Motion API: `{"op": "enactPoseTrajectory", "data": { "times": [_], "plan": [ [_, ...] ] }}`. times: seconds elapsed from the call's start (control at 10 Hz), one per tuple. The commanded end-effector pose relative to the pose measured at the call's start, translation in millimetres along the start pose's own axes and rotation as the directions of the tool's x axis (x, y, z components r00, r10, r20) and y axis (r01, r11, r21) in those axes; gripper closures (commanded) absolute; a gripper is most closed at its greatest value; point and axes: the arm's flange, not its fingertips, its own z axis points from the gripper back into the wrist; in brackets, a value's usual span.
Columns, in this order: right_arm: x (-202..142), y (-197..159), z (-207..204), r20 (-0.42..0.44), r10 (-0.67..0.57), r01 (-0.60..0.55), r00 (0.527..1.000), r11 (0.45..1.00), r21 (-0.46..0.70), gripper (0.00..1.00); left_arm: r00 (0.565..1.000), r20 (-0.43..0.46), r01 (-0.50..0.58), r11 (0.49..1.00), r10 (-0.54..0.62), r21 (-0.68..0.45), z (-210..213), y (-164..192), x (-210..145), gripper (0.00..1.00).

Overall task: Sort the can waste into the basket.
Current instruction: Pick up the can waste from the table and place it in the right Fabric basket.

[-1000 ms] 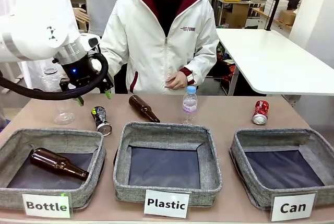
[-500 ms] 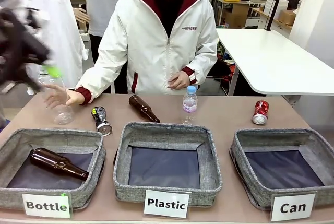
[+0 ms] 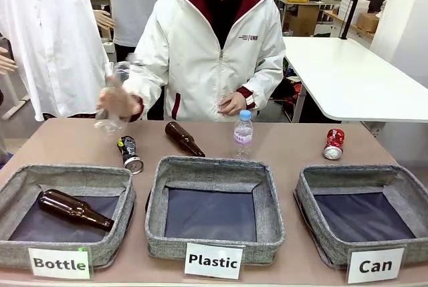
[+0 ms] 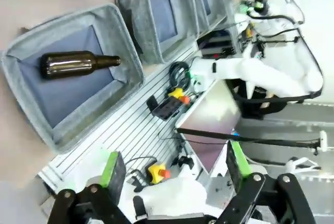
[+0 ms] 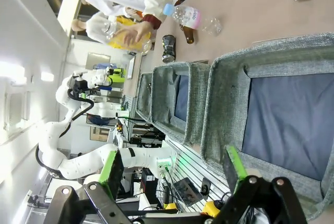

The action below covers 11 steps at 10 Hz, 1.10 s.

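Jaws wide, nothing held, on left gripper and right gripper. Just behind Can basket: red can. Far left of it: dark can, likely on its side.

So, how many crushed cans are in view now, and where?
2. The red can lies just beyond the Can basket. The dark can lies beyond the far right corner of the Bottle basket. None appears hidden inside a basket.

We list: red can, crushed glossy metal, silver end; dark can, shiny printed metal; basket, rough grey woven cloth, matt dark lining, white paper card; counter, smooth matt tan.
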Motion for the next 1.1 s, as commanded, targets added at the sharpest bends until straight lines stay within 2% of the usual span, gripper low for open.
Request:
{"op": "enactPoseTrajectory", "data": {
  "times": [0.0, 0.2, 0.5, 0.7, 0.8, 0.9, 1.0],
  "plan": [
    [2, 1, 0, 0.016, 0.029, -0.029, 0.999, 0.999, 0.021, 0.00, 0.999, 0.045, 0.030, 0.993, -0.025, -0.117, 4, 25, -4, 0.00],
    [2, 1, 0, 0.016, 0.029, -0.029, 0.999, 0.999, 0.021, 0.00, 0.998, 0.061, -0.001, 0.993, 0.008, -0.115, -9, 22, 6, 0.00],
    [2, 1, 0, 0.016, 0.029, -0.029, 0.999, 0.999, 0.021, 0.00, 0.987, 0.109, -0.121, 0.991, 0.114, 0.060, -60, -15, 52, 0.00],
    [2, 1, 0, 0.016, 0.029, -0.029, 0.999, 0.999, 0.021, 0.00, 0.990, 0.049, -0.141, 0.970, 0.134, 0.197, -111, -39, 104, 0.00],
    [2, 1, 0, 0.016, 0.029, -0.029, 0.999, 0.999, 0.021, 0.00, 0.988, 0.056, -0.155, 0.959, 0.146, 0.235, -135, -45, 133, 0.00],
    [2, 1, 0, 0.016, 0.029, -0.029, 0.999, 0.999, 0.021, 0.00, 0.989, -0.030, -0.133, 0.954, 0.146, 0.268, -156, -48, 163, 0.00],
    [2, 1, 0, 0.016, 0.029, -0.029, 0.999, 0.999, 0.021, 0.00, 0.983, -0.074, -0.142, 0.954, 0.167, 0.264, -158, -46, 180, 0.00]
  ]
}}
